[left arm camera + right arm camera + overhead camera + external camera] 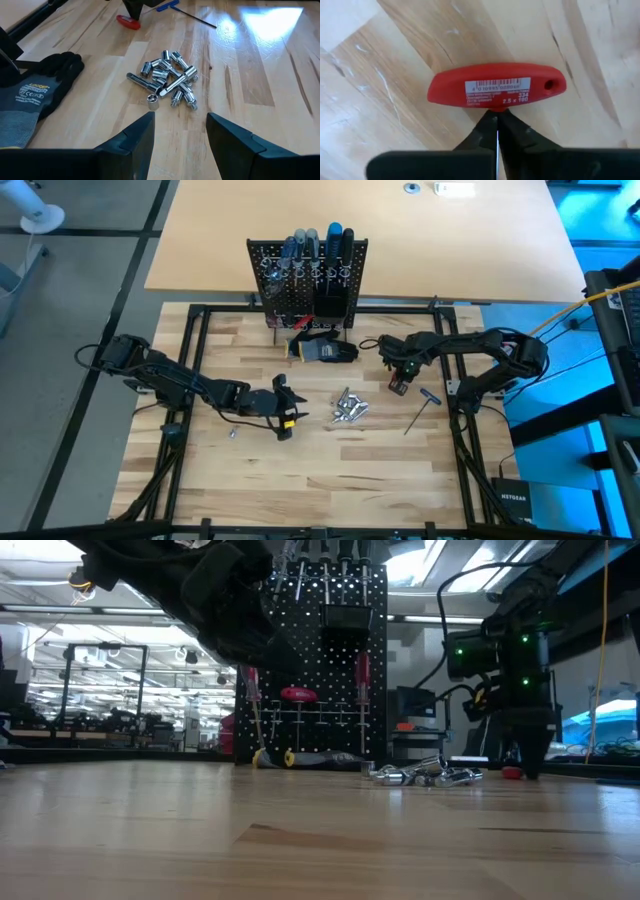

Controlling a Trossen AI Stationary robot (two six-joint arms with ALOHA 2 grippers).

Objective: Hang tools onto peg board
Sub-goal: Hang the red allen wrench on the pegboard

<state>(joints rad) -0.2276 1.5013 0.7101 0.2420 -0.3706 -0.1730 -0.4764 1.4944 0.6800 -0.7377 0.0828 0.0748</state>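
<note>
The peg board (308,280) stands upright at the table's far edge, with several screwdrivers stuck in its top. A red T-handle tool (497,90) lies flat on the wood right of the middle, and my right gripper (497,116) is shut at it from above. In the high view that gripper (398,383) sits right of a dark glove (325,350). My left gripper (180,120) hovers open left of the middle, pointing at a pile of shiny sockets (167,82) without touching them. A blue T-handle key (425,408) lies further right. My right gripper has its two fingertips (485,127) shut together at the middle of the red handle's long edge (496,107), where the shaft would leave it. The fingers themselves hide all but a thin bright line of the shaft. They point straight down, and the handle lies flat on the table, label up.
The glove (35,95) lies in front of the peg board, left of the sockets in the left wrist view. A black frame (455,430) borders the work area. Bare wood stretches along the near side (330,480).
</note>
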